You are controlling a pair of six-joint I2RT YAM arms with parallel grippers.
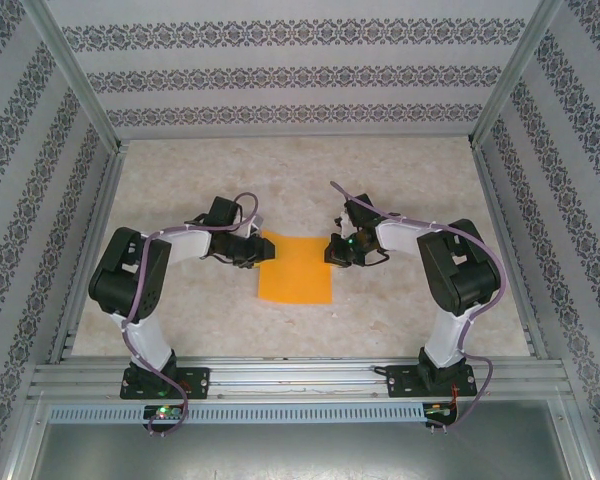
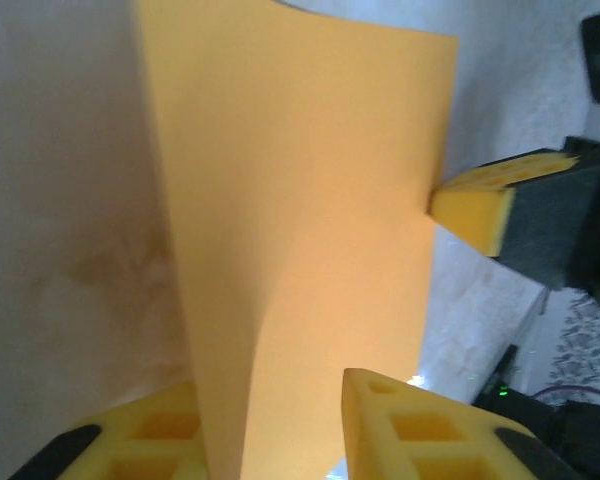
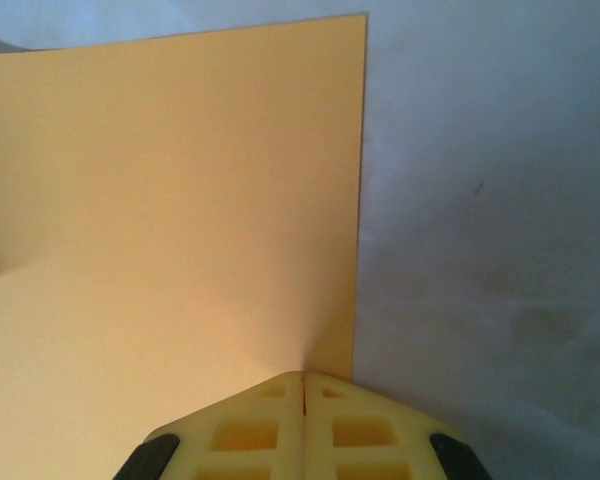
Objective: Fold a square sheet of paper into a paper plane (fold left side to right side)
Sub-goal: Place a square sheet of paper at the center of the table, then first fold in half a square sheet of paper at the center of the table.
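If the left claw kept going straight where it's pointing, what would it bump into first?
The orange paper: it lies between the open fingers of the left claw. Beyond the sheet's far edge, the right claw pinching it looks next in line, though depth is hard to judge.

From above, we see bright, even, diffuse light on the pale speckled counter (image 1: 400, 200), with only faint shadows beneath the arms. Up close, the thin bright orange square sheet of paper (image 2: 300, 200) looks soft and hazy, and the left hand (image 2: 270, 420) blurs at the frame's bottom edge.
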